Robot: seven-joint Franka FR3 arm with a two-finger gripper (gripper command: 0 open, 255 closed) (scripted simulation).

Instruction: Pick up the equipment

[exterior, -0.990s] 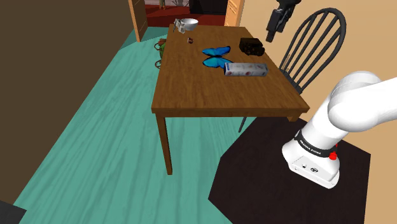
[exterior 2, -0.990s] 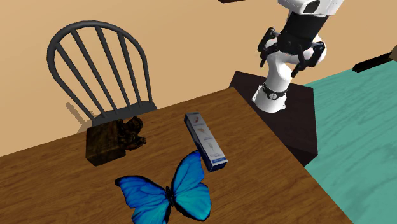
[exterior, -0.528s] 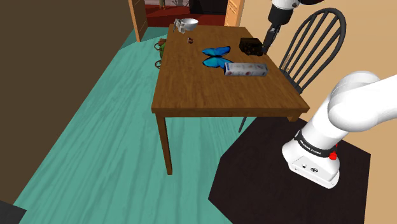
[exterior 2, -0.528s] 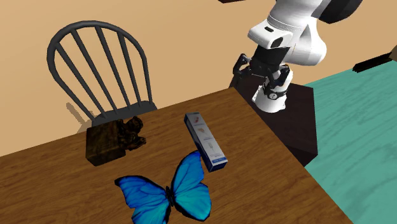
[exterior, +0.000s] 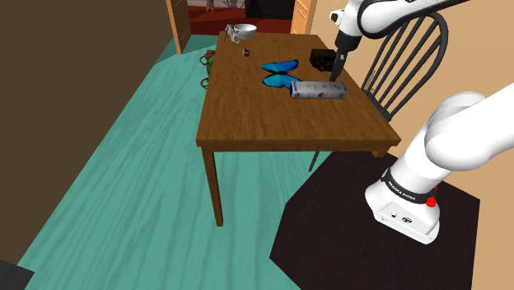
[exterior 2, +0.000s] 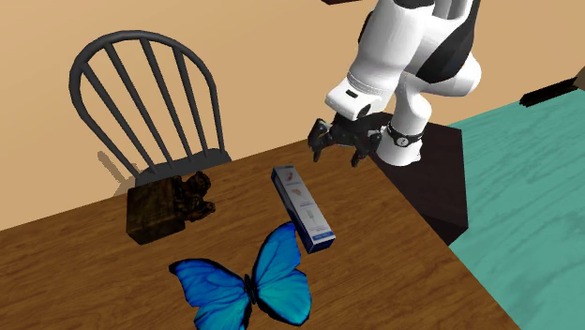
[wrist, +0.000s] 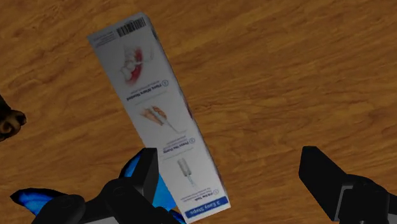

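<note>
A long white box (exterior: pixel 317 90) with a blue end and printed pictures lies flat on the brown wooden table (exterior: pixel 272 123), near the chair side. In the wrist view the box (wrist: pixel 156 108) lies below and between the two fingers of my open gripper (wrist: pixel 232 162), nearer the left one. A dark brown blocky object (exterior: pixel 324 59) sits farther along the table, next to the box's far end. My gripper (exterior: pixel 335 72) hangs a little above the table on the other side of the box from the dark object, fingers spread, holding nothing. From the second exterior view the gripper (exterior 2: pixel 339 148) hovers past the box (exterior 2: pixel 302 208), and the dark object (exterior 2: pixel 169 206) stands further toward that view's left.
A blue butterfly (exterior: pixel 280 72) lies flat on the table beside the box. A dark spindle-back chair (exterior: pixel 404 58) stands against the table's side close to my arm. A white bowl (exterior: pixel 245 31) sits at the table's far end. Teal floor surrounds the table.
My arm has swung down from high above the chair to just over the table, ending above the white box. The fingers stayed apart; nothing on the table moved.
</note>
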